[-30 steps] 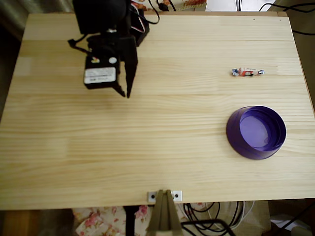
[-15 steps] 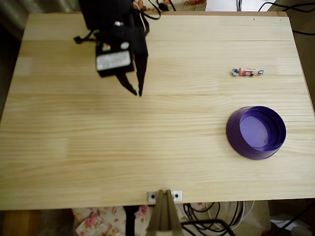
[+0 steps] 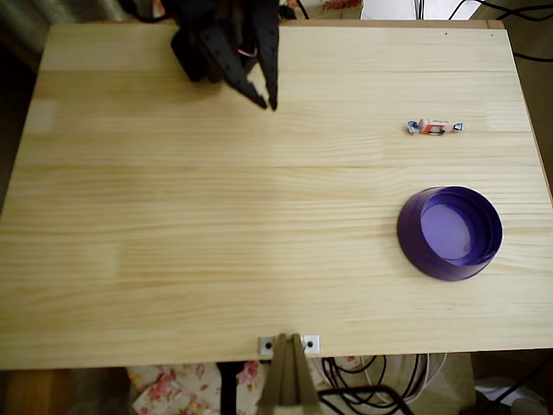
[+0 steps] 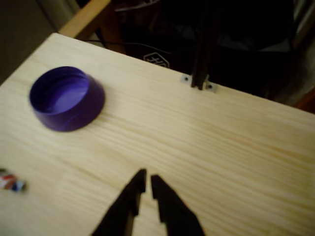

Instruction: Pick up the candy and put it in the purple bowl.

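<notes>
The candy lies untouched near the bench's right edge in the overhead view, with the purple bowl empty beside it. The tool, tips nearly together and holding nothing, hangs near the far edge, so everything remains.

Purple bowl (lighter violet inside), white-red candy, black claw, pale wood-grain table

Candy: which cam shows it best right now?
Overhead view: the whole candy lies in sharp view on the table, above the purple bowl. In the wrist view it is blurred and cut off at the left edge.
</notes>
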Tool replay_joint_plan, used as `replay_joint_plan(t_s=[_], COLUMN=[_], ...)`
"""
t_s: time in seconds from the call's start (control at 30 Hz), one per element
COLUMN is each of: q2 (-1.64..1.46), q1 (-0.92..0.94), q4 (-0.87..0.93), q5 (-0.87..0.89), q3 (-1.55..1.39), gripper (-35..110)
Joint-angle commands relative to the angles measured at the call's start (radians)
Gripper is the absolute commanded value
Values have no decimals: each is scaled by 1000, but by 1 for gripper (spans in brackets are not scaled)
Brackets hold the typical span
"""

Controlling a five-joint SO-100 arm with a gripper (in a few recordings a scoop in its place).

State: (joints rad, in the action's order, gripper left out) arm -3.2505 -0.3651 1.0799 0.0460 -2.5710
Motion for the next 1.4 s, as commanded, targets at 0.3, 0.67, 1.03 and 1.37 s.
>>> replay_joint_plan(t_s=[0.3, 0.67, 1.03, 1.37], q2=[508, 1089, 1388, 1413], q1=[-206, -451, -661, -830], q4=[-21, 5, -43, -184], q5=[-77, -110, -112, -115], q3=[520, 992, 1149, 1060], gripper=[0, 0, 0, 2])
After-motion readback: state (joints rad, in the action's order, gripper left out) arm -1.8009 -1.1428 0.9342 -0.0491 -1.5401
